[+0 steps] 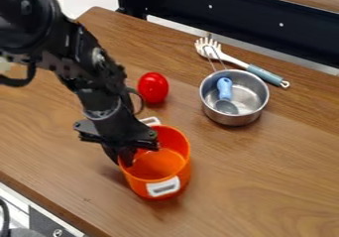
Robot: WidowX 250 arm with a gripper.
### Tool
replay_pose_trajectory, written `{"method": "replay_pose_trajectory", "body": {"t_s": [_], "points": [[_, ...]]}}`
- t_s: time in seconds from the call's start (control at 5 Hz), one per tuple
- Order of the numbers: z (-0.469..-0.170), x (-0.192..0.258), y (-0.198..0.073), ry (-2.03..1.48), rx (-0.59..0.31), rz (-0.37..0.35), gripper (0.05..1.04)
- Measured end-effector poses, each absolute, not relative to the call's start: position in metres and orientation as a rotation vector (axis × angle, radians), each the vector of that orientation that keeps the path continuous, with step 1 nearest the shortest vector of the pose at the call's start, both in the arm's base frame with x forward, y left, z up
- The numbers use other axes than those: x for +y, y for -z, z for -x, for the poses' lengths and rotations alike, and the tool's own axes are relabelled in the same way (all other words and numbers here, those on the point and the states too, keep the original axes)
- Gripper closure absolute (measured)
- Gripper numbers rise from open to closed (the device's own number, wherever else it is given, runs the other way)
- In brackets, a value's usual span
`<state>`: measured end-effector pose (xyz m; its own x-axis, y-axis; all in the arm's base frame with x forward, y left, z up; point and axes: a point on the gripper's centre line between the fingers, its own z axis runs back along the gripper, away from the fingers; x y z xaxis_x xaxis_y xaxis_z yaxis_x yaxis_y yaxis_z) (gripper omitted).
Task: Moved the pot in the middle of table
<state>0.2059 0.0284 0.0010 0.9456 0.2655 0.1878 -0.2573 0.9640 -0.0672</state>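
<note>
The orange pot point(179, 174) with two white handles is left of the table's middle, its open top facing up. At its left rim, my gripper point(120, 162) points down, with one finger outside the wall and the other inside, shut on the rim. The gripper's body covers part of the pot's back left edge. The pot's base touches the table.
Behind the pot stands a red egg-shaped object point(153, 88). A metal saucepan point(235, 120) holding a blue-handled utensil point(225, 88) is at the back right, beside a white fork-like utensil point(231, 59). The table's front edge point(49, 204) runs along the lower left.
</note>
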Motion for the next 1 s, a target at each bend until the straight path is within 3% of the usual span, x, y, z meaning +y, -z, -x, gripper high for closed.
{"method": "replay_pose_trajectory", "body": {"t_s": [0.6, 0.8, 1.0], "points": [[-0.206, 0.009, 0.000, -0.275, -0.200, 0.063, 1.008], [-0.203, 0.007, 0.000, -0.290, -0.171, 0.110, 0.872], [-0.206, 0.014, -0.007, -0.310, -0.138, 0.150, 0.648]]}}
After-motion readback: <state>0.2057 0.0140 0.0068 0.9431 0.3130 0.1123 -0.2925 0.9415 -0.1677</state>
